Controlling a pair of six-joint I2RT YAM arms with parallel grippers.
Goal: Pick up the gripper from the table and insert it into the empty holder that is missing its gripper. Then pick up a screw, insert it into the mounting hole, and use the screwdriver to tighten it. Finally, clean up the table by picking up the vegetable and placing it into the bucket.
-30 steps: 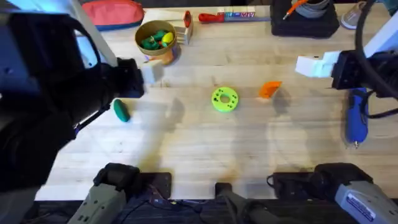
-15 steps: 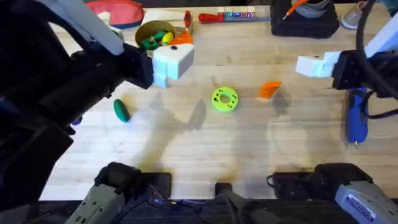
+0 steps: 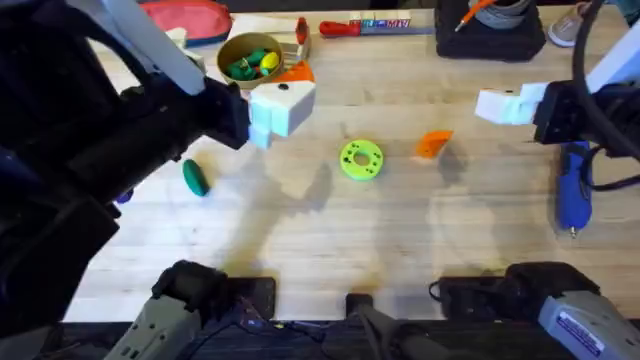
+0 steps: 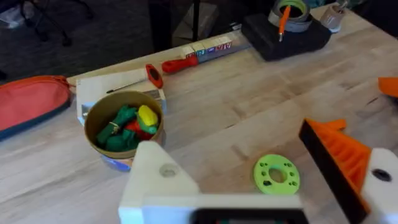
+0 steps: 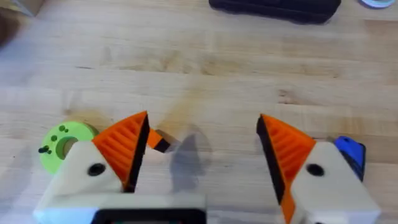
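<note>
— Where the left arm rises under the overhead camera, how much of the pale plank wooden table (image 3: 330,230) does it hide?

— Most of the near left. The arm is large, dark and blurred. Just past it the small dark green rounded toy vegetable (image 3: 195,177) lies on the wood, partly against the arm's edge.

— And the left gripper (image 3: 280,100)?

— It hangs above the table beside the round tan-yellow bucket (image 3: 251,64), which holds green and yellow toy pieces. One finger is a plain white angular plastic holder (image 4: 163,180) with no pad; the other carries an orange ribbed pad (image 4: 342,158). They stand wide apart with nothing between them. The left wrist view cuts both fingers off at its edge.

— Further right?

— A lime-green round disc with holes (image 3: 361,159) lies mid-table, and near it, apart, the small flat orange ribbed plastic wedge gripper (image 3: 433,144). In the right wrist view the wedge is half hidden behind one orange pad.

— The right gripper (image 5: 202,152)?

— Its fingers are spread wide, gripping nothing, hovering at the right side. Under the arm lies the chunky bright blue cylindrical screwdriver (image 3: 573,186), its top covered by the black gripper body. A dark screw can be made out standing in the lime-green disc on the table.
</note>
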